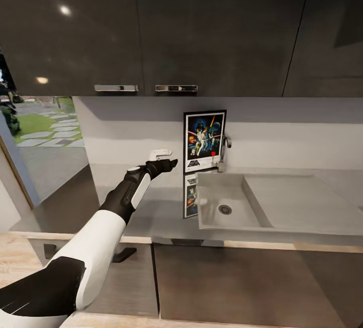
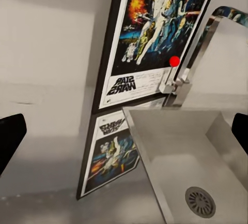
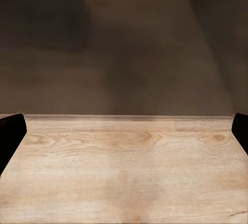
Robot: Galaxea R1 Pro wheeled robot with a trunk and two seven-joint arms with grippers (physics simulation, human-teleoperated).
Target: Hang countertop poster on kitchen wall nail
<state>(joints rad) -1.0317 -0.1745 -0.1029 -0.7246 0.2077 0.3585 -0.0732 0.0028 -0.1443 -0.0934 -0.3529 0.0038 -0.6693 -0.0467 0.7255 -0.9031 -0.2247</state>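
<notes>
You are holding your right gripper (image 3: 124,131) low over the wooden floor (image 3: 124,172) in front of the dark cabinet fronts (image 3: 124,43), its jaws standing wide apart with nothing between them, so that arm is playing no part yet. Your left arm is reaching forward over the surface (image 1: 151,217), and the left gripper (image 1: 170,163) is hovering above it near the back edge, just left of the poster (image 1: 204,141); in the left wrist view the jaws are standing wide open and empty, with the poster ahead of them and not between them. The poster is standing upright at the back edge of the surface, leaning against the pale wall (image 1: 126,131), just left of the sink (image 1: 272,202) and the chrome tap (image 1: 223,149), its mirror image lying on the glossy top below it. So, as I judge it, you are only approaching: the pick-up is not yet made, and the grasp, the lift, the carry and the hanging are all left. I am not making out any wall nail from here, so you are likely needing to look for one afterwards.
</notes>
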